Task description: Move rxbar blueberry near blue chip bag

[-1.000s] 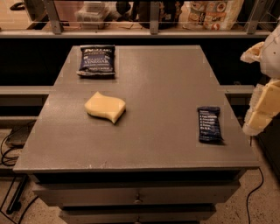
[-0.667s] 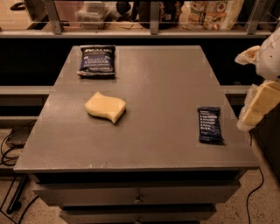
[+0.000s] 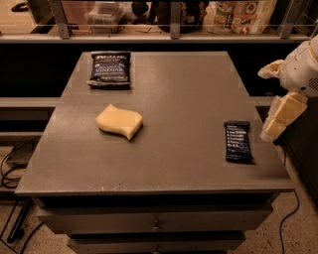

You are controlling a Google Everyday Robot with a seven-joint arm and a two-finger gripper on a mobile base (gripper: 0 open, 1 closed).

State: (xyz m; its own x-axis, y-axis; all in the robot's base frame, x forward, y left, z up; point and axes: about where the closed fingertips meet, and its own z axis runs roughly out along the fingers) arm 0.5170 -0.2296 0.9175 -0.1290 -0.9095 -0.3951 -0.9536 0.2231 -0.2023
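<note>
The rxbar blueberry (image 3: 238,141), a slim navy wrapper with white text, lies flat near the table's right front edge. The blue chip bag (image 3: 110,68), a wider dark blue bag with "VINEGAR" lettering, lies at the back left of the table. My gripper (image 3: 274,96) hangs at the right edge of the view, just right of the bar and a little above the table. Its cream fingers (image 3: 281,116) stand apart and hold nothing.
A yellow sponge (image 3: 119,120) lies left of centre on the grey table (image 3: 184,99), between the bar and the bag. A railing with a shelf of bags and boxes (image 3: 238,15) runs behind the table. Drawers sit below the front edge.
My gripper has moved a little to the left, closer to the table's right edge and the bar. The bar, bag and sponge have not moved.
</note>
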